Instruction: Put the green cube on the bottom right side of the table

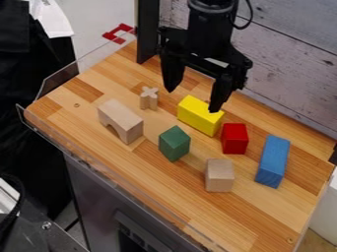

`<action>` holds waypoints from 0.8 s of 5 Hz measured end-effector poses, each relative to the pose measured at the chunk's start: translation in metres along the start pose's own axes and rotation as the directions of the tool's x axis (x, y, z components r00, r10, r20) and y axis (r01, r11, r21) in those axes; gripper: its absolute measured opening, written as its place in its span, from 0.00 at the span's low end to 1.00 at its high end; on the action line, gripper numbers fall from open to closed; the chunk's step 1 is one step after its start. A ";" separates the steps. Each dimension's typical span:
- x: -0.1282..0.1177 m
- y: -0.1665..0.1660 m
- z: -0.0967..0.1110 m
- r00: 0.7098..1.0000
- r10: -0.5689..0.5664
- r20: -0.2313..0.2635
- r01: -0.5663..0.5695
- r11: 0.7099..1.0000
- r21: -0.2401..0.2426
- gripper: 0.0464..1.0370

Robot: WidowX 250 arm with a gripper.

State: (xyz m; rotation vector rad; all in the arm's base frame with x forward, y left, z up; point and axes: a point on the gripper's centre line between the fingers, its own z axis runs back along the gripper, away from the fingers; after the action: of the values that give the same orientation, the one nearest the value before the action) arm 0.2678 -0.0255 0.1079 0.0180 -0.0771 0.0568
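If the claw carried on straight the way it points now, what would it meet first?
Probably the yellow block: the open claw points down over it, though its height and exact line are hard to judge from this angle.

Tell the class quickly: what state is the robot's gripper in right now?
Gripper: open, its two fingers spread wide, holding nothing; in the picture one fingertip overlaps the edge of the yellow block.
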 end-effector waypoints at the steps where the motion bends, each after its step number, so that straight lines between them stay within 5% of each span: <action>1: -0.003 0.000 -0.007 1.000 -0.002 -0.029 0.002 1.000 0.003 0.96; 4: -0.009 0.011 -0.039 1.000 0.014 -0.027 -0.017 0.997 -0.081 0.96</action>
State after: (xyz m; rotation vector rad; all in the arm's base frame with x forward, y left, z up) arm 0.2614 -0.0142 0.0686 -0.0650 -0.0533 0.0694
